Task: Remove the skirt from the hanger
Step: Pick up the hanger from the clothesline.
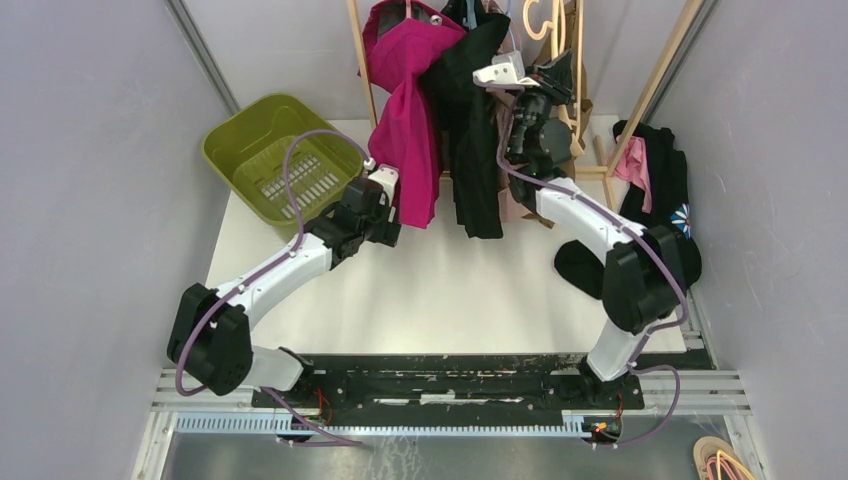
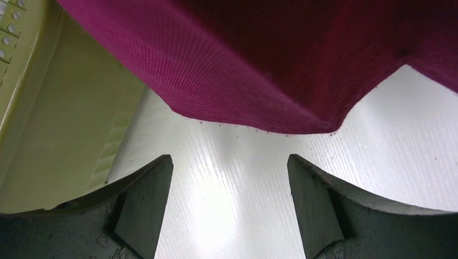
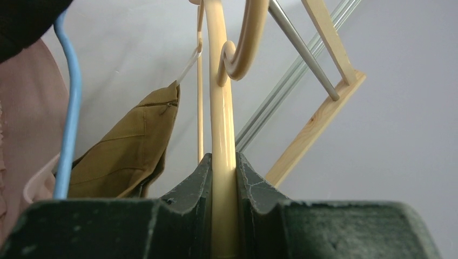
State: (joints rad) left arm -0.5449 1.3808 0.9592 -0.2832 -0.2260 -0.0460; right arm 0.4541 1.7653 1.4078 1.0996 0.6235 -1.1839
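Overhead, top view: magenta cloth garment, draped on the wooden rack, hung between both arms, near an olive plastic basket.

Left wrist view: left gripper gaped wide, empty, just under the hem. It would do well to rise onto the fabric before pinching.

Right wrist view: right gripper was clenched on a cream plastic hanger. That grip should hold firm.

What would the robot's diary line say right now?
left gripper: open, at magenta cloth hem | right gripper: shut on cream hanger
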